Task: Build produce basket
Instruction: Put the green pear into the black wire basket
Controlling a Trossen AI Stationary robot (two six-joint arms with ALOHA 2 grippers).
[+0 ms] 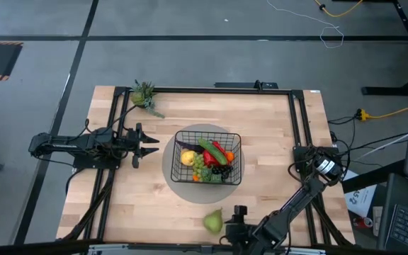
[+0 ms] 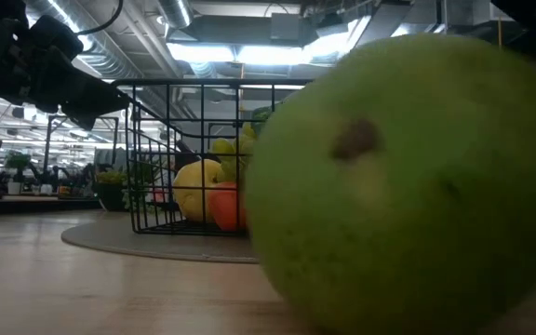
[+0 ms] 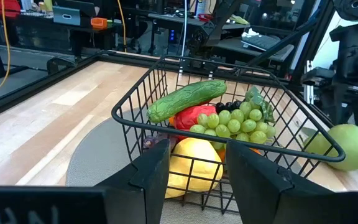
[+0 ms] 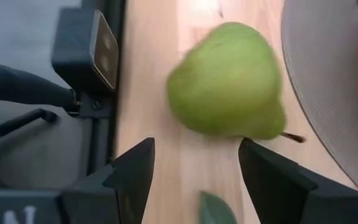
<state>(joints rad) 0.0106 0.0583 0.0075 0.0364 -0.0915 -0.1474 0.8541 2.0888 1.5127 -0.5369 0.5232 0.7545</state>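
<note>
The black wire basket [image 1: 237, 152] stands on a round grey mat [image 1: 172, 168] at mid-table. It holds produce: a green cucumber [image 3: 188, 99], a red pepper [image 3: 194, 116], green grapes [image 3: 238, 121], a yellow fruit [image 3: 191, 167] and something orange [image 1: 229, 156]. A green pear [image 1: 213, 222] lies on its side on the wood near the table's front edge, its stem [image 4: 293, 137] pointing toward the mat. My right gripper [image 4: 194, 165] is open and slants down just right of the pear, which lies beyond its fingertips. My left gripper [image 1: 147, 145] waits open, level, left of the basket.
A small leafy green thing [image 1: 145, 94] lies at the table's far left corner. A loose green leaf [image 4: 216, 208] lies on the wood under my right gripper. Black frame rails [image 1: 119, 127] run along the table's sides. Bare wood shows left of and in front of the mat.
</note>
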